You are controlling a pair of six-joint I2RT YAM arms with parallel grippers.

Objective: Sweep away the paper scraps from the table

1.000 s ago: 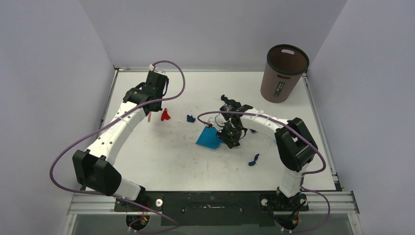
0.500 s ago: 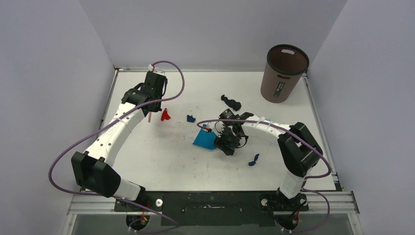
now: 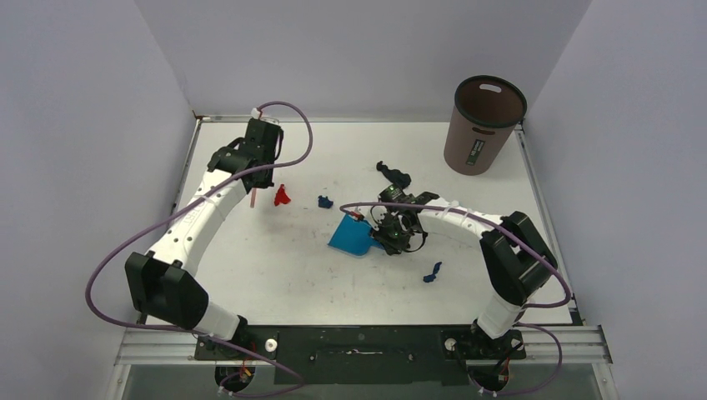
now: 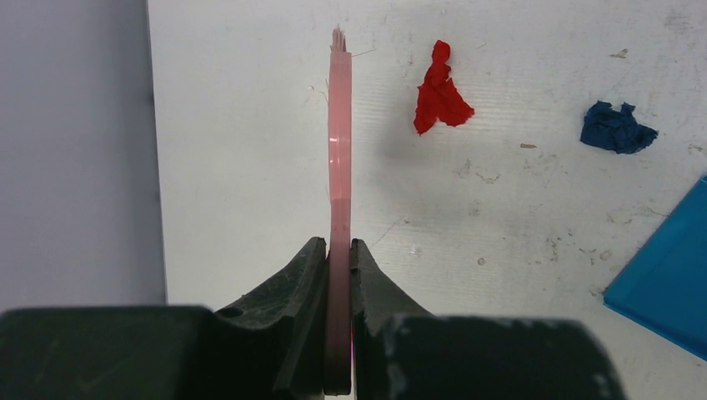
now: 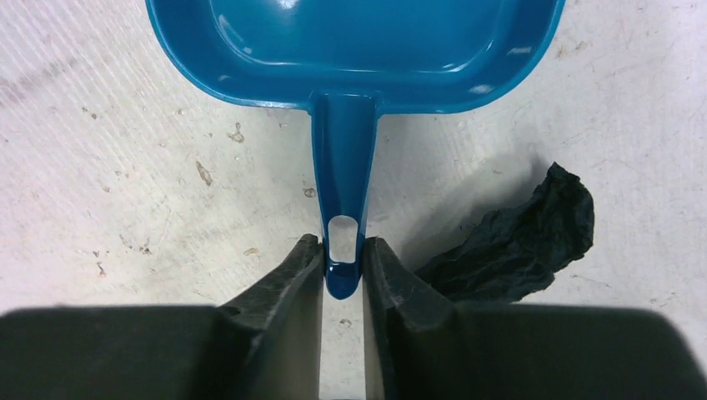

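The paper scraps (image 3: 431, 272) lie spread over the white table (image 3: 275, 283); a red scrap (image 4: 439, 92) and a dark blue scrap (image 4: 617, 127) sit near the pink brush (image 4: 338, 150); a black scrap (image 5: 517, 237) lies just beside the right gripper (image 5: 342, 250). That gripper is pinched on the very tip of the blue dustpan (image 5: 350, 33) handle; the pan might twist when paper gets pushed in. The left gripper (image 4: 338, 250) is squeezed tight on the brush; a hard sweep could flick the red scrap off the table.
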